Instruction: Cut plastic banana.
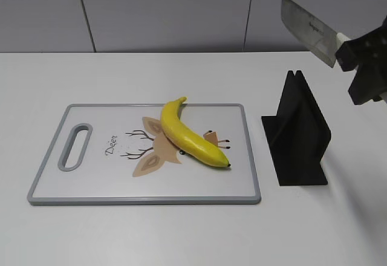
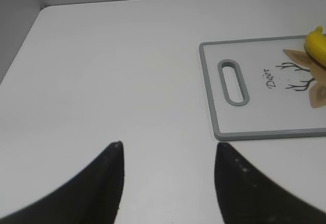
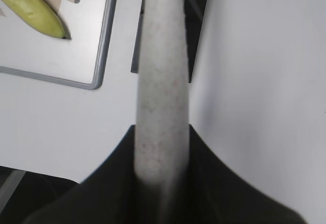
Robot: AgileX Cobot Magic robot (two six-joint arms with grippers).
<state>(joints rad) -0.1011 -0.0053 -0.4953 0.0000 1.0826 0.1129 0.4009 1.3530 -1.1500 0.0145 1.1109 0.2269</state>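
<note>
White tabletop [image 1: 181,236] is stretching out under everything, with pale grey wall panels [image 1: 163,12] rising behind it. One cutting board [image 1: 91,187], white with a grey rim, a slotted handle and a deer drawing, is lying flat on the table. One plastic banana [image 1: 188,134] is lying across the board's middle, over the drawing, its stem pointing toward the wall and its dark tip toward the board's right edge. One black knife stand [image 1: 299,136] is sitting on the table just beside the board's right edge, apart from it. Nothing is sitting between the banana and the space above it.

One knife [image 1: 309,29] is hanging in the air high above the stand, well apart from the banana, its wide blade angling up and to the left. The right gripper [image 3: 162,155] is pinching the knife's pale handle, its two black fingers [image 3: 211,178] pressing against either side.

The left gripper [image 2: 168,155] is hovering over bare table to the left of the board's handle end, its fingers spread wide and holding nothing, with the near right fingertip [image 2: 229,163] sitting near the board's corner.
</note>
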